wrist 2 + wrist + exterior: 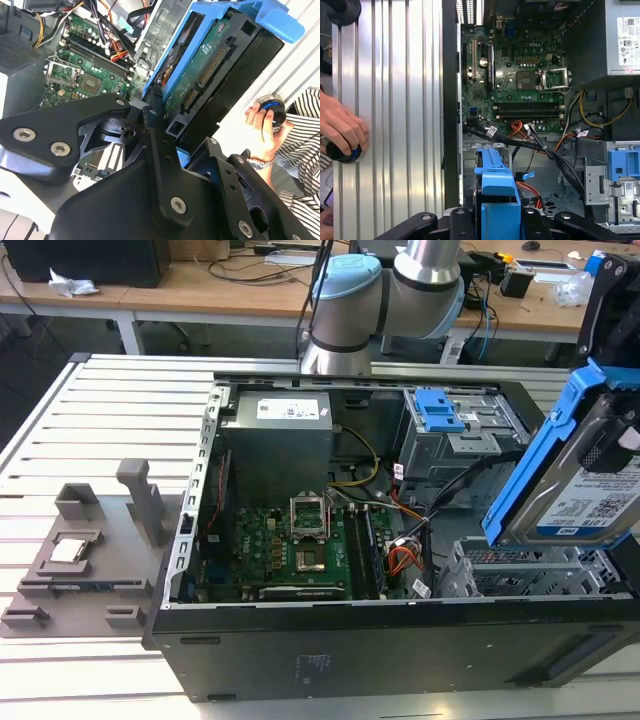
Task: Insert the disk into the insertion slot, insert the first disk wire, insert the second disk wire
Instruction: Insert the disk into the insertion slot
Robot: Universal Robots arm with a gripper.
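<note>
The disk (585, 495), a drive with a white label in a bright blue carrier, hangs tilted at the exterior view's right. My gripper (615, 440) is shut on its upper end. Just below it, inside the open computer case, sits the insertion slot (520, 570), a low silver perforated cage; the disk's lower edge is above it, apart. In the second wrist view the disk (210, 65) shows its green circuit board between my gripper's (175, 137) black fingers. In the first wrist view the blue carrier (495, 190) sticks out from my gripper (495, 225). Loose black and orange wires (420, 530) lie beside the cage.
A taller grey cage with a blue latch (445, 415) stands behind the slot. The motherboard (290, 545) and power supply (275, 440) occupy the case. A person's hand (340, 125) rests on a black-and-blue knob on the slatted table. A grey fixture (80, 550) lies at the exterior view's left.
</note>
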